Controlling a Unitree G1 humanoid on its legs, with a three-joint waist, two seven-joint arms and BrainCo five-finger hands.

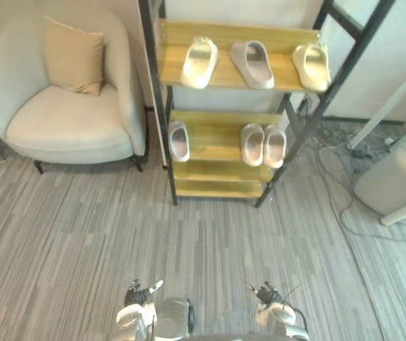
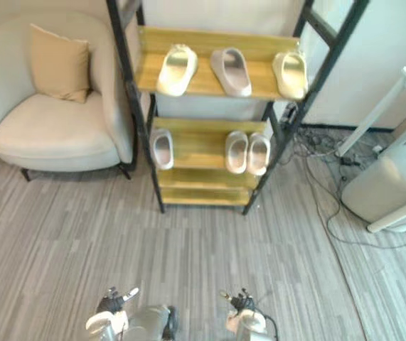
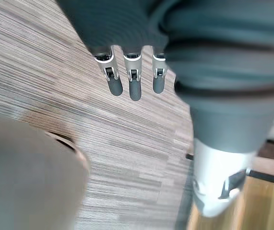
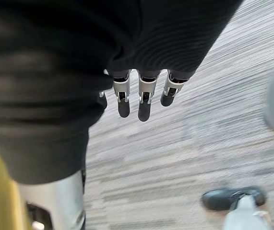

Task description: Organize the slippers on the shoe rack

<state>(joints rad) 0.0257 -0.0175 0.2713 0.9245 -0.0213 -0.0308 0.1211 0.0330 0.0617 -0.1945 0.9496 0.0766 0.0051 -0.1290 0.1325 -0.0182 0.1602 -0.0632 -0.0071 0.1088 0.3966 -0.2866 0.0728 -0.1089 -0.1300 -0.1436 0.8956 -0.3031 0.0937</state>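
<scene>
Well ahead of the fingers, across the striped carpet (image 1: 210,234), the shoe rack (image 1: 154,85) stands in the left eye view. On the top shelf we've got a cream slipper (image 1: 199,62), a grey slipper (image 1: 253,64) and a second cream slipper (image 1: 311,66). On the shelf below sits a lone grey slipper (image 1: 179,141), and well apart from it a pair of slippers (image 1: 252,144) touching side by side. Left hand (image 1: 137,295) and right hand (image 1: 266,293) sit low, far short of the rack.

Right eye view: a beige armchair (image 2: 46,121) just beside the rack.

Left wrist view: fingers (image 3: 134,86) straight and slack, nothing in them, carpet beyond.

Right wrist view: fingers (image 4: 145,103) hang straight, empty.
</scene>
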